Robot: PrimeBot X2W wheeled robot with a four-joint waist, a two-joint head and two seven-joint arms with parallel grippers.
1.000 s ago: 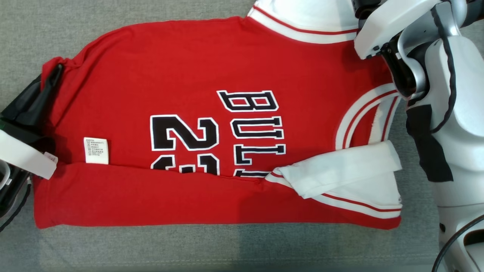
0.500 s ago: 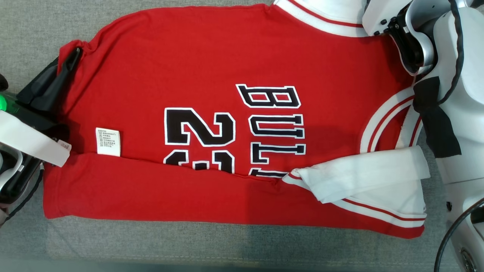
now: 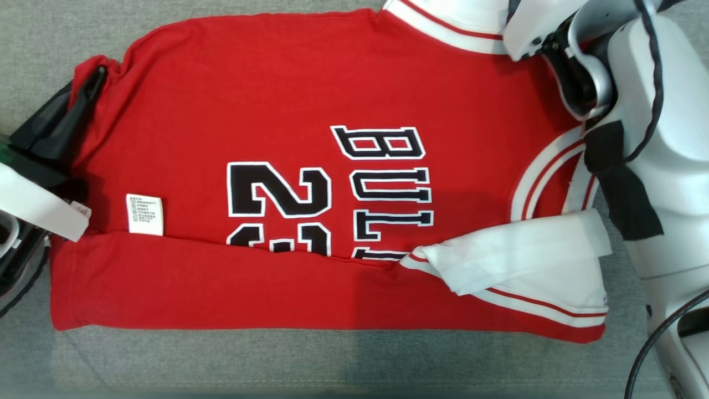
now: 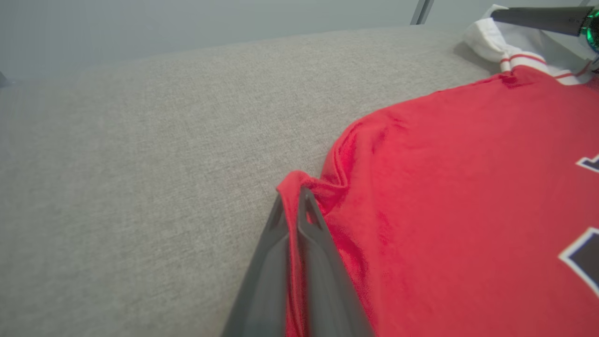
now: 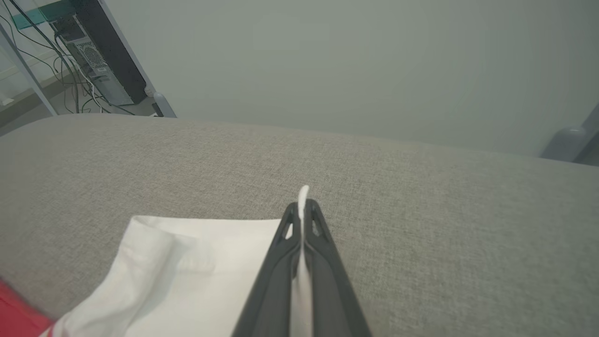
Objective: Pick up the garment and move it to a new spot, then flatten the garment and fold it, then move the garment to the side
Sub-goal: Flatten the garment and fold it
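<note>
Red garment lies flat on grey fabric bench, near long edge folded over w/ 1 white sleeve on top. L end effector clenched on its red hem corner — R end effector clenched on white edge of other sleeve.

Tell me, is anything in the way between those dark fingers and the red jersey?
Nothing visible. The left fingers are shut on a red corner of the jersey, the right fingers on its white sleeve.
</note>
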